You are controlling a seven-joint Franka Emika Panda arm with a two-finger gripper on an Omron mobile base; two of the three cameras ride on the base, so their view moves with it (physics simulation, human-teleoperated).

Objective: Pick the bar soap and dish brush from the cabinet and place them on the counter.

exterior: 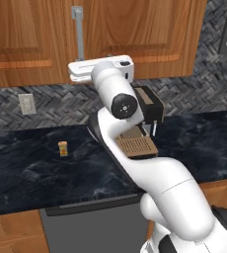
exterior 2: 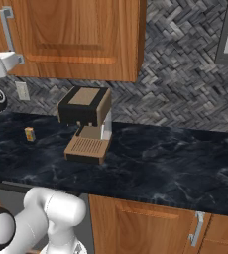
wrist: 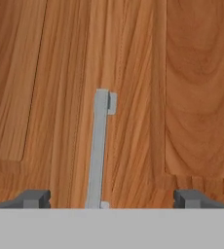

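The brown wood cabinet (exterior: 135,29) (exterior 2: 76,30) is closed, so the bar soap and dish brush are hidden behind its door. In the hand view my gripper (wrist: 111,198) is open and faces the door (wrist: 192,97) at close range. The grey bar handle (wrist: 98,151) stands upright between the fingertips (wrist: 33,198), a little left of the middle, with nothing gripped. From the left base view, my white hand (exterior: 100,69) is raised to the bottom end of the handle (exterior: 79,32). The black veined counter (exterior: 26,168) (exterior 2: 175,158) runs below.
A brown and black coffee machine (exterior: 147,113) (exterior 2: 86,124) stands on the counter under the cabinet, right of my arm. A tiny orange-yellow block (exterior: 62,148) (exterior 2: 29,134) sits further left. A wall outlet (exterior: 26,104) is on the woven backsplash.
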